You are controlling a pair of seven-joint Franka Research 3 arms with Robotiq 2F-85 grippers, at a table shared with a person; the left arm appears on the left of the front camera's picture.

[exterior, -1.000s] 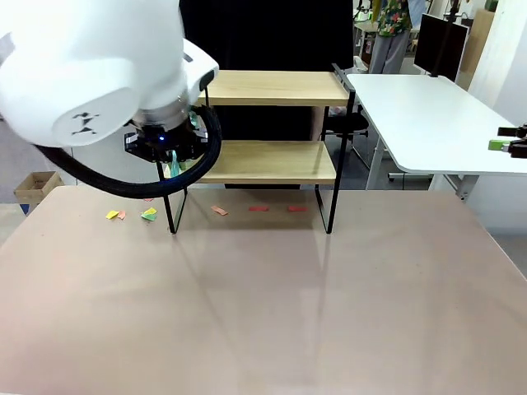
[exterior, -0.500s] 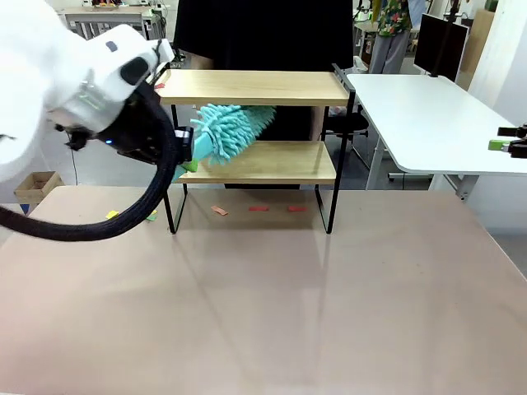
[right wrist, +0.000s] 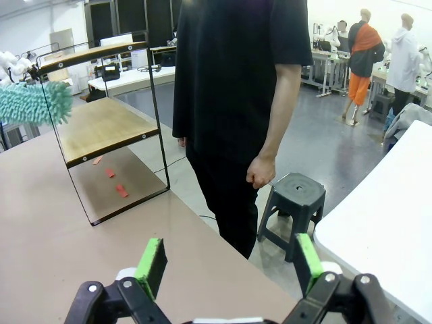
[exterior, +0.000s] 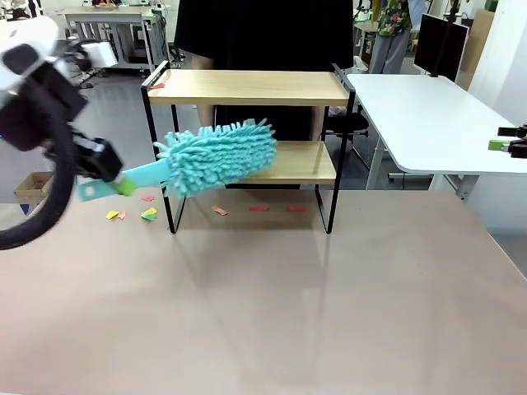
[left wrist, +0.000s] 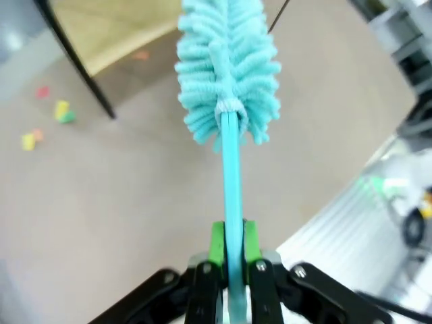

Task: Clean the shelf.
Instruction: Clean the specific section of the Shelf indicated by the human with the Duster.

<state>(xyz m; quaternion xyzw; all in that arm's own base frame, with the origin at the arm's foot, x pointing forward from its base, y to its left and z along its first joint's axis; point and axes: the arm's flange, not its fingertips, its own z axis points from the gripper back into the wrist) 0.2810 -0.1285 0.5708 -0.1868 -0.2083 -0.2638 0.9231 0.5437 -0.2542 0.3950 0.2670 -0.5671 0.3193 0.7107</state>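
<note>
Beige table (exterior: 346, 313) with the shelf (exterior: 263, 86) at its far edge, paper scraps (exterior: 148, 214) beneath and left of it. The left gripper (left wrist: 233, 246) pinches the handle of a teal duster (exterior: 218, 156), whose head lies before the shelf's lower board; the right gripper (right wrist: 229, 263) has its jaws spread.

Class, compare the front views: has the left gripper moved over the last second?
Yes. The left gripper has shifted toward picture left, away from the shelf and its front left leg, carrying the duster.
</note>
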